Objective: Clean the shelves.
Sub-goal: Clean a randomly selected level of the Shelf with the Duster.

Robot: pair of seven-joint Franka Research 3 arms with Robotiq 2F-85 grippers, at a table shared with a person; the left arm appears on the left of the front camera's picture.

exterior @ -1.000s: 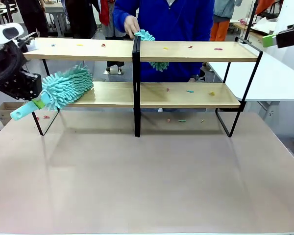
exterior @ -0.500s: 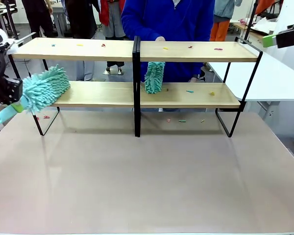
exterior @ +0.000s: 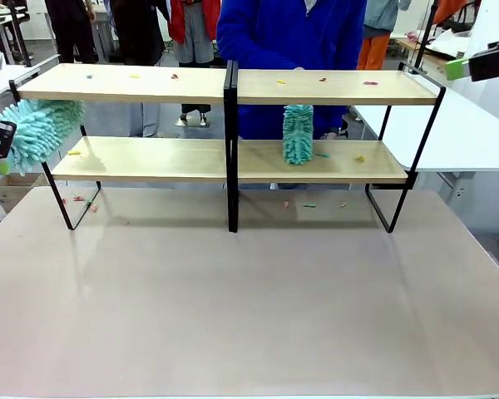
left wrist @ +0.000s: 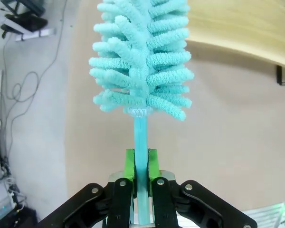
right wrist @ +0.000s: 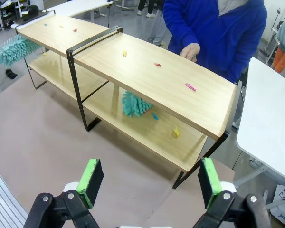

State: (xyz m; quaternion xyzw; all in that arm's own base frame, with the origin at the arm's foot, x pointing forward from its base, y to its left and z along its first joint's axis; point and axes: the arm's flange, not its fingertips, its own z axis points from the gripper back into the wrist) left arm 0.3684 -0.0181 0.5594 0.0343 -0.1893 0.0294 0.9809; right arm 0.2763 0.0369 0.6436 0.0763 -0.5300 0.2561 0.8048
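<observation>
Cropped at nine o'clock in the front view, the left gripper (left wrist: 141,164) clamps a teal duster (left wrist: 142,61) by its handle; the right gripper (right wrist: 150,179) has its jaws wide apart.

black right claw (right wrist: 149,175), green pads (right wrist: 91,179), silver screws (right wrist: 42,198)

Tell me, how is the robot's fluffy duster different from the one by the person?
The robot's duster leans sideways at the shelves' left end; the person's duster stands upright on the lower board, right of the centre post. The robot's duster is clamped in the left gripper; the person's duster's handle is hidden. Both are fluffy and teal.
</observation>
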